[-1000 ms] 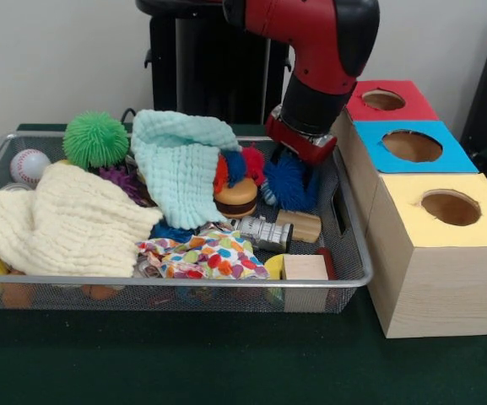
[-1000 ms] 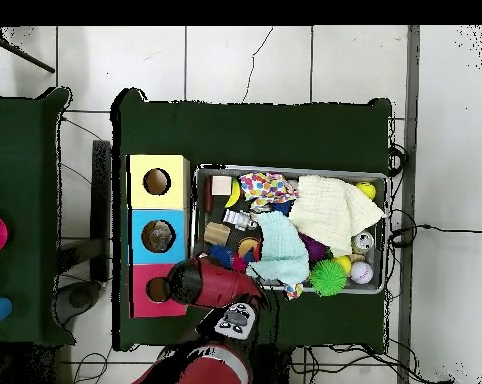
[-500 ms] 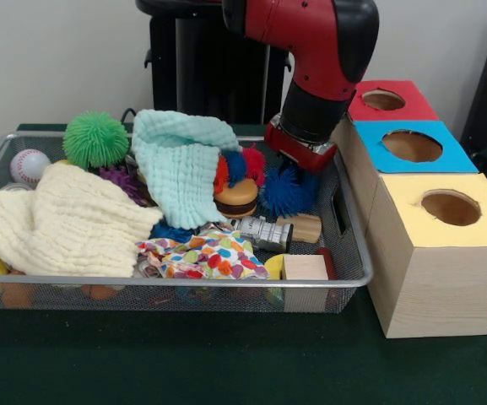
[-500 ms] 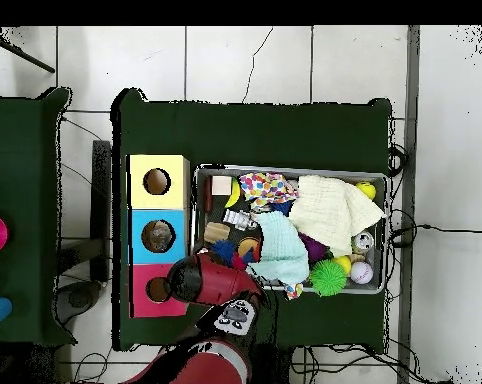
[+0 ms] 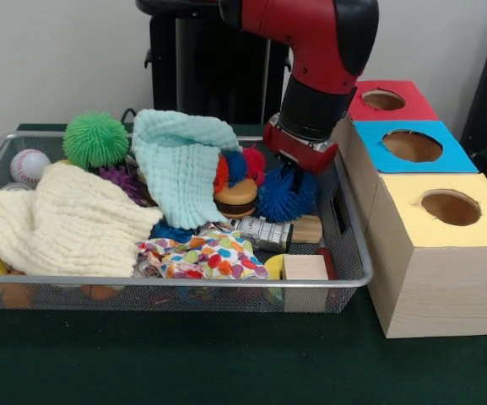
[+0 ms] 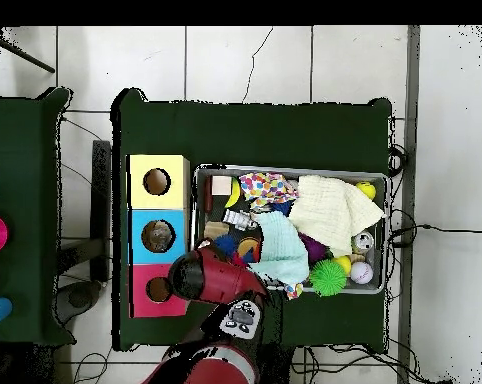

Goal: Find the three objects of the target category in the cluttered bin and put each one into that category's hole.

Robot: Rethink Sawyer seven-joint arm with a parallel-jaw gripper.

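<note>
One object is what I attend to now: the blue spiky ball (image 5: pixel 286 192), which sits directly under my gripper (image 5: pixel 298 162) at the end of the wire bin (image 5: pixel 354 253) nearest the three boxes; my fingers are already pinching the ball, which seems to hang close below the wrist.

To do this step well, I judge that the hold must be proved first; the soft spikes bend easily, so the grip should go around the body of the ball and not only on the spikes. Just beside it lie the wooden burger toy (image 5: pixel 236 197), a wooden cylinder (image 5: pixel 307 228) and the mint cloth (image 5: pixel 180 160); a straight vertical lift would keep these from being dragged along.

Which hole belongs to the category, the pictures do not say; the red box (image 5: pixel 386 99), the blue box (image 5: pixel 412 146) and the yellow box (image 5: pixel 450 207) stand in a row next to the bin. The rim of the bin should be passed with good clearance, and the ball released only when centred above the hole.
</note>
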